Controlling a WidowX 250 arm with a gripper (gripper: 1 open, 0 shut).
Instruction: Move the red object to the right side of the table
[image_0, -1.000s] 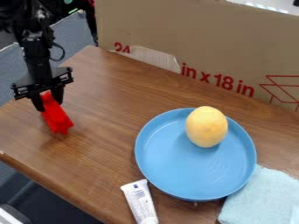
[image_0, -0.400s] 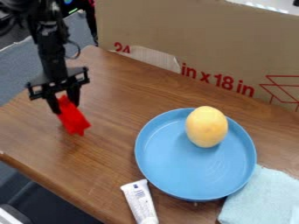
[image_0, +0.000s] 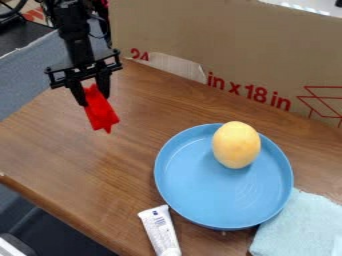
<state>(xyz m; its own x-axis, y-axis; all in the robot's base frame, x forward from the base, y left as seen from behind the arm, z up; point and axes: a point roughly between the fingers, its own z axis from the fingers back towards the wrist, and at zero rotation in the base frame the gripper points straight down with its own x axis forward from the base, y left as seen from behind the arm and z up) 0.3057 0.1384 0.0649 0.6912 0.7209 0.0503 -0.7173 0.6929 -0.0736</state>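
The red object (image_0: 100, 111) hangs in the air above the wooden table (image_0: 94, 160), left of centre. My gripper (image_0: 91, 88) points down from the black arm and is shut on the red object's top end. The object dangles slightly tilted below the fingers, clear of the table surface, to the left of the blue plate (image_0: 194, 185).
A blue plate holds a yellow-orange round fruit (image_0: 235, 144). A white tube (image_0: 160, 231) lies at the front edge, and a light blue cloth (image_0: 305, 232) sits at the front right. A large cardboard box (image_0: 241, 55) lines the back of the table.
The gripper has lifted the red object off the table and carried it up and to the right, toward the plate.
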